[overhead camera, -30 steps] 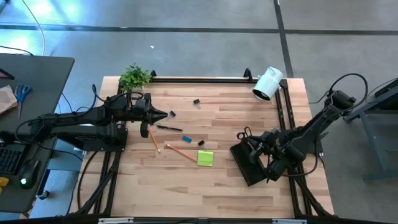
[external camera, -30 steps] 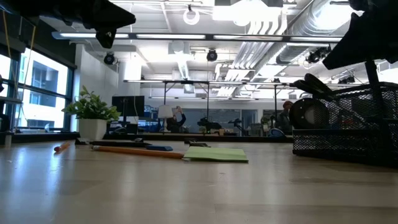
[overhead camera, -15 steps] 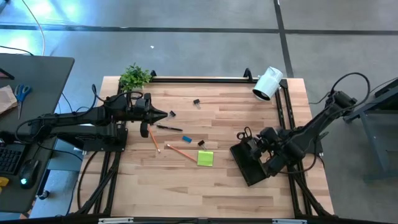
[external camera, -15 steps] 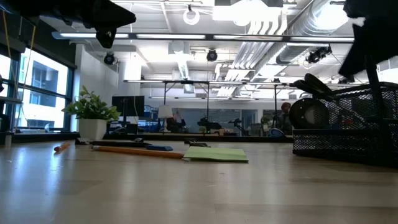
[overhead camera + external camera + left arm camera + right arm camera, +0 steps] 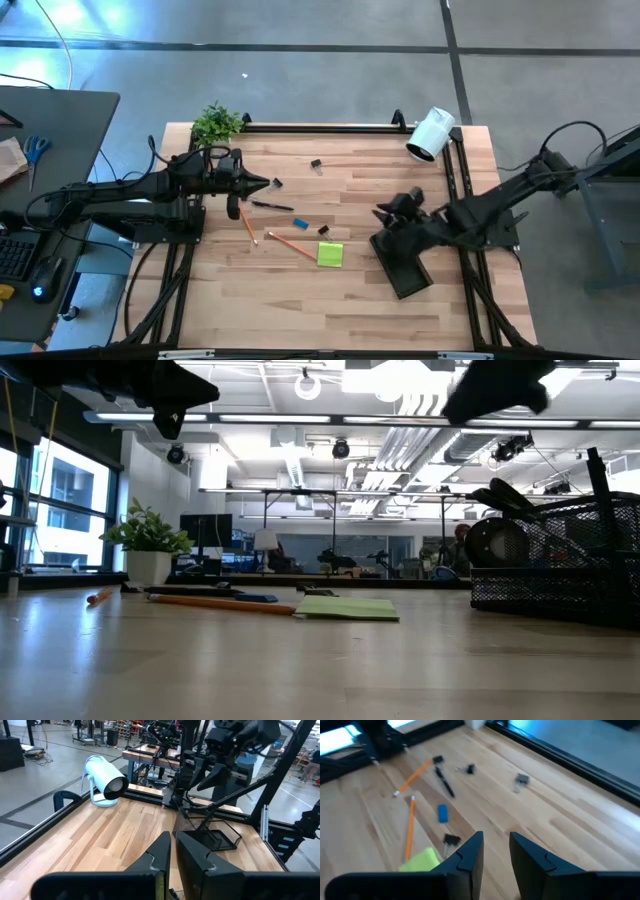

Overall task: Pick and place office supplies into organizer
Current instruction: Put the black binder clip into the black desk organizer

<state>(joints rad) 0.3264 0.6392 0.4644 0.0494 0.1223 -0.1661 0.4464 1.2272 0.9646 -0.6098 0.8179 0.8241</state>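
Black organizer [image 5: 402, 262] near the table's [image 5: 400, 180] right edge, beside the lime-green sticky-note pad [image 5: 331, 254], two orange pencils [image 5: 290, 244], a blue piece [image 5: 301, 223] and a pen [image 5: 271, 205]. Right gripper [image 5: 388, 212], jaws slightly apart and empty, above bare wood just behind the organizer. Left gripper [image 5: 268, 184], jaws nearly together, over the left side.

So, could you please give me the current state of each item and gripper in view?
organizer: on the table, scissors inside
sticky-note pad: flat on the table
orange pencils: lying loose
pen: lying loose
blue piece: loose
left gripper: fingers nearly closed, empty
right gripper: narrow gap, empty
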